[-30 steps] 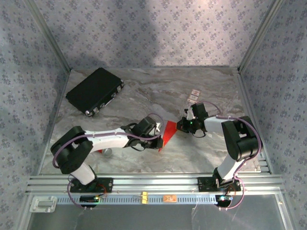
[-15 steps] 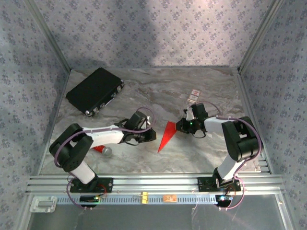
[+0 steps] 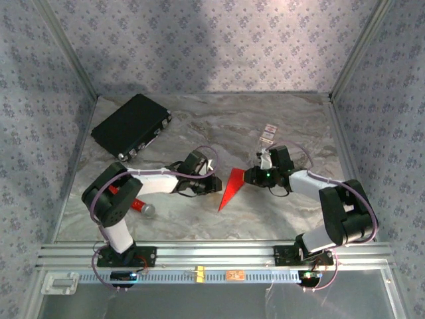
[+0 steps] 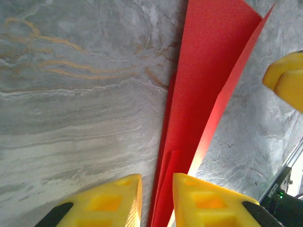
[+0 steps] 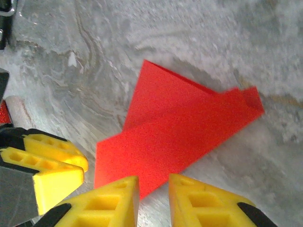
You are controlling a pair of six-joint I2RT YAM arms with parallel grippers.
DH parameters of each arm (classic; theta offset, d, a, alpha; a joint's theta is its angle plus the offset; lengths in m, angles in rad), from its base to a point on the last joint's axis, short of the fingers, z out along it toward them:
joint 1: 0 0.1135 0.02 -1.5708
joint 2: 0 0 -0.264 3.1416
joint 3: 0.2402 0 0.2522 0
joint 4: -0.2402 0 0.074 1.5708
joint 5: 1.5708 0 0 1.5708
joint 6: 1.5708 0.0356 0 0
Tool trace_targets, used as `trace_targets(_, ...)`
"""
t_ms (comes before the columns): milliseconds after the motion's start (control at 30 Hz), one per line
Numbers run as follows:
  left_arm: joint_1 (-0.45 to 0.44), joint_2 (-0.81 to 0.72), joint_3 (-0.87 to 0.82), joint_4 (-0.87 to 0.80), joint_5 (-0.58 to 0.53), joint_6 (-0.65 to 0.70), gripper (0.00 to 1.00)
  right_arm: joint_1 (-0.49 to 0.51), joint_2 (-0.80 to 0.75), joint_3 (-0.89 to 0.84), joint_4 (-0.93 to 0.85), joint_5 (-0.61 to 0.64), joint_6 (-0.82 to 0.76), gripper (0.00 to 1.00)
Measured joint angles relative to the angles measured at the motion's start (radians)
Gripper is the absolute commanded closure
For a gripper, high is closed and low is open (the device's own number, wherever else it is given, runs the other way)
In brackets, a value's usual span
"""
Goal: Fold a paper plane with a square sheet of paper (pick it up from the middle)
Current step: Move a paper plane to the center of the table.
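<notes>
The square sheet of paper [image 3: 232,187] is bright red and lies on the marble table, folded into a slim pointed dart like a paper plane. In the left wrist view the folded paper [image 4: 208,71] runs up from between the yellow fingers of my left gripper [image 4: 156,182], which stand slightly apart and open. My right gripper [image 5: 154,182] is also open, with a corner of the paper [image 5: 180,127] in the gap between its fingers. From above, the left gripper [image 3: 214,184] and right gripper [image 3: 249,176] flank the paper.
A black case [image 3: 131,125] lies at the back left. A small red cylinder with a grey end [image 3: 136,205] rests beside the left arm. Small cards [image 3: 267,133] lie behind the right gripper. An aluminium rail [image 3: 212,254] runs along the near edge.
The left gripper drew back off the paper to the left, then returned to its left edge. Both grippers' fingers have parted. The right arm's elbow swung right.
</notes>
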Motion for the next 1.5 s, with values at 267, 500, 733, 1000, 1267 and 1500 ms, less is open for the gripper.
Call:
trace_targets(267,0.000,0.038,0.028,-0.009,0.014,0.012,0.77,0.031,0.000,-0.029,-0.005,0.000,0.029,0.76)
trace_targets(500,-0.002,0.056,0.049,-0.014,0.014,0.035,0.77,0.053,0.000,-0.032,-0.004,0.000,0.037,0.76)
trace_targets(733,-0.011,0.063,0.050,-0.037,0.014,0.053,0.76,0.055,0.000,-0.045,-0.003,0.000,0.047,0.76)
trace_targets(1000,-0.017,0.080,0.074,-0.043,0.023,0.068,0.73,0.057,0.000,-0.061,-0.001,0.001,0.055,0.76)
trace_targets(1267,-0.024,0.101,0.100,-0.044,0.042,0.082,0.68,0.060,0.000,-0.075,0.026,-0.002,0.067,0.76)
trace_targets(1500,-0.028,0.103,0.107,-0.051,0.044,0.090,0.67,0.060,0.021,-0.085,0.081,-0.018,0.096,0.76)
